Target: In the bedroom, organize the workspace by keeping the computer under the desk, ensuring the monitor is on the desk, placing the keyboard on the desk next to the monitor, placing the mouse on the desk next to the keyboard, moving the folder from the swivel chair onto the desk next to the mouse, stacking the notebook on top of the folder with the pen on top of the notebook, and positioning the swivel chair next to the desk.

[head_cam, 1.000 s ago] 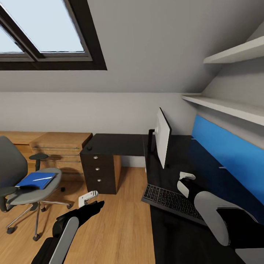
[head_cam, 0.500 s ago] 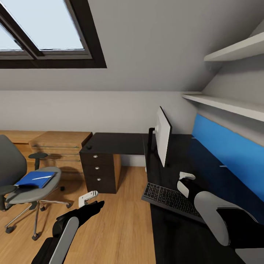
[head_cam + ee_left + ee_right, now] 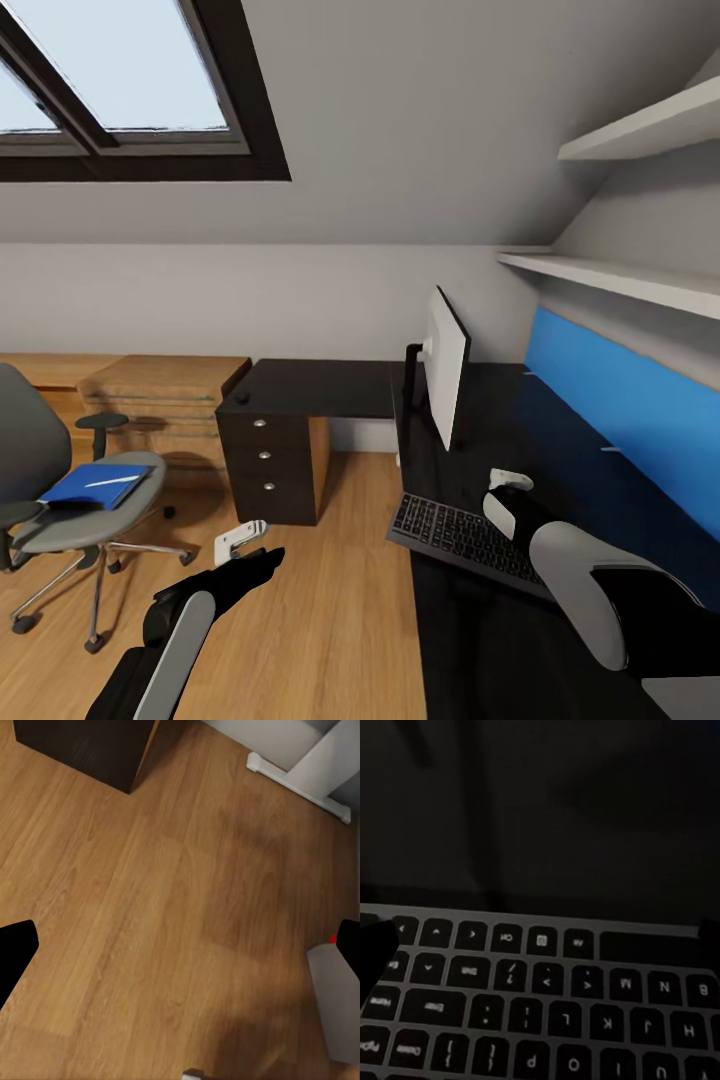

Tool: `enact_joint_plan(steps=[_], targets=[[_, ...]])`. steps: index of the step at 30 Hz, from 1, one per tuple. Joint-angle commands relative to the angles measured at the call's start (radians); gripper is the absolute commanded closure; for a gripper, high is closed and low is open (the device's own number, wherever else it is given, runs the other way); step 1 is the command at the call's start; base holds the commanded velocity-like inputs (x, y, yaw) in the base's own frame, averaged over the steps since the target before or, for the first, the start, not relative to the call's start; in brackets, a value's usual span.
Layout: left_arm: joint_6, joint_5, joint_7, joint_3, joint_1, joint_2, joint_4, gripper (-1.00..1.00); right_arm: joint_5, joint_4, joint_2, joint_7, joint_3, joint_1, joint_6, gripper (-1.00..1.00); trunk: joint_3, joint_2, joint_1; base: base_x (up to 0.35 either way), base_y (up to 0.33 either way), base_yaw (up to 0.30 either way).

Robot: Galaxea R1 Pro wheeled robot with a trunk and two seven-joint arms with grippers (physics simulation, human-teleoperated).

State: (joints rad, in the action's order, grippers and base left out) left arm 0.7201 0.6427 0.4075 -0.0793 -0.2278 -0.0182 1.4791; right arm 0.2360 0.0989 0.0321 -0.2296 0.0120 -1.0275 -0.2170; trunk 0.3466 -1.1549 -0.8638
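From the head camera, the whole room has slid a little upward over the last second, so I read that as my own view turning, not the furniture moving. The swivel chair (image 3: 62, 505) sits closer to the picture's left edge than it did, with the blue folder (image 3: 92, 486) lying on its seat and a thin pale pen (image 3: 112, 481) on top of it; I cannot make out the notebook.

The monitor (image 3: 445, 368) stands on the desk (image 3: 320, 388), edge-on to me, and the keyboard (image 3: 462, 537) lies on the desk just in front of it, at an angle, near the desk's edge. A small dark lump on the desk corner above the drawers may be the mouse, but it is too small to tell.

My right gripper (image 3: 508, 492) hovers just above the keyboard's far side; its fingers appear parted with nothing between them. My left gripper (image 3: 240, 541) hangs over bare wood floor (image 3: 150, 915), jaws spread wide and holding nothing.

My judgement: with the keyboard placed, the folder on the chair is the next job.

Legible writing: key legends in the right wrist view, among them M, N, B, K, J, H, "Home" and "Delete". No brand marks.
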Motion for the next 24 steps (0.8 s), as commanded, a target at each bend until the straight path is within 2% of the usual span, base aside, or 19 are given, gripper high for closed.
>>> enact_joint_plan(steps=[1,24], targets=[[0.002,0.01,0.01,0.0,-0.001,0.0,0.001,-1.0,0.005,0.002,0.0,-0.004,0.002,0.0,-0.006,-1.0,0.004,-0.008,-0.004,0.0,0.0,0.0],[0.002,0.011,0.011,0.0,-0.001,0.0,0.0,-1.0,0.003,0.002,-0.001,-0.004,0.002,0.0,-0.005,-1.0,0.077,-0.169,-0.092,0.0,0.0,0.0]])
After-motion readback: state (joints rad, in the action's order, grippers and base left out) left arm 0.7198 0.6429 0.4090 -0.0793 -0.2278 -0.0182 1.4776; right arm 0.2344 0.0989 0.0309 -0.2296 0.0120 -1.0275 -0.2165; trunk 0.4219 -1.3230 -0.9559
